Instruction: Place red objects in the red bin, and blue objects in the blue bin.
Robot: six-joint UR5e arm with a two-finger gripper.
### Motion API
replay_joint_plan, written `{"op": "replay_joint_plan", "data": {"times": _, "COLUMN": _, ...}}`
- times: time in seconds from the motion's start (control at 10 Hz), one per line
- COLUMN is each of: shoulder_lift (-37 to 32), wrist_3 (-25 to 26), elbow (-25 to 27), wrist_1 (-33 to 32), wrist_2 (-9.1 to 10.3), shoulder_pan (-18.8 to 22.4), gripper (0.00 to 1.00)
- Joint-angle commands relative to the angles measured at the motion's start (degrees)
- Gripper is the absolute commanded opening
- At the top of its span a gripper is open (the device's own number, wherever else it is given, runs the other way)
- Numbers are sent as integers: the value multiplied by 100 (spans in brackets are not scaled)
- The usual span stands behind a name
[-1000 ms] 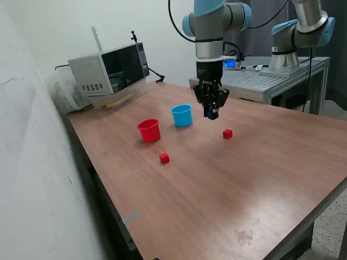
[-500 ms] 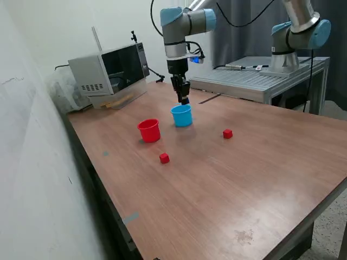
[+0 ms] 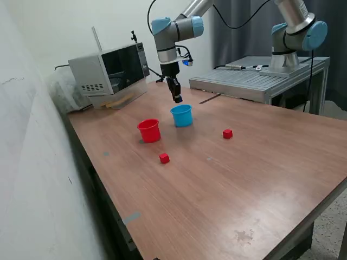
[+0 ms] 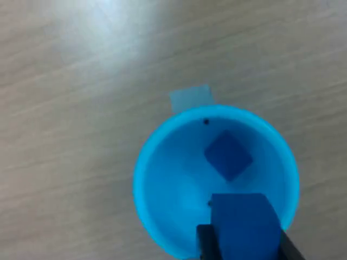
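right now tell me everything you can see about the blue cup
The blue cup is a small light-blue round cup, plastic by its look, with a tapered body. It stands upright with its mouth open on the wooden table, to the exterior view's right of the red cup and apart from it. In the wrist view one dark-blue cube lies on its floor. The gripper hangs above its rim, its fingers holding a second blue cube over the opening.

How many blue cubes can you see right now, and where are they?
2. One blue cube lies on the floor of the blue cup; the other blue cube is held in the gripper above that cup.
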Motion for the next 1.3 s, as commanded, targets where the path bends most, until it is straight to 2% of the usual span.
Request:
{"op": "replay_joint_plan", "data": {"times": 0.0, "shoulder_lift": -7, "wrist_3": -14, "elbow": 137, "wrist_1": -1, "wrist_2": 15, "shoulder_pan": 20, "gripper": 0}}
{"op": "replay_joint_plan", "data": {"times": 0.1, "shoulder_lift": -15, "wrist_3": -14, "elbow": 155, "wrist_1": -1, "wrist_2": 24, "shoulder_pan": 20, "gripper": 0}}
{"op": "replay_joint_plan", "data": {"times": 0.2, "shoulder_lift": -15, "wrist_3": -14, "elbow": 163, "wrist_1": -1, "wrist_2": 24, "shoulder_pan": 20, "gripper": 100}}
{"op": "replay_joint_plan", "data": {"times": 0.6, "shoulder_lift": -85, "wrist_3": -31, "elbow": 111, "wrist_1": -28, "wrist_2": 15, "shoulder_pan": 20, "gripper": 100}}
{"op": "replay_joint_plan", "data": {"times": 0.8, "shoulder_lift": -610, "wrist_3": -338, "elbow": 111, "wrist_1": 34, "wrist_2": 33, "shoulder_pan": 98, "gripper": 100}}
{"op": "replay_joint_plan", "data": {"times": 0.9, "shoulder_lift": -952, "wrist_3": -356, "elbow": 146, "wrist_1": 156, "wrist_2": 33, "shoulder_pan": 395, "gripper": 100}}
{"op": "replay_joint_plan", "data": {"times": 1.2, "shoulder_lift": -1981, "wrist_3": -356, "elbow": 111, "wrist_1": 1174, "wrist_2": 24, "shoulder_pan": 1142, "gripper": 100}}
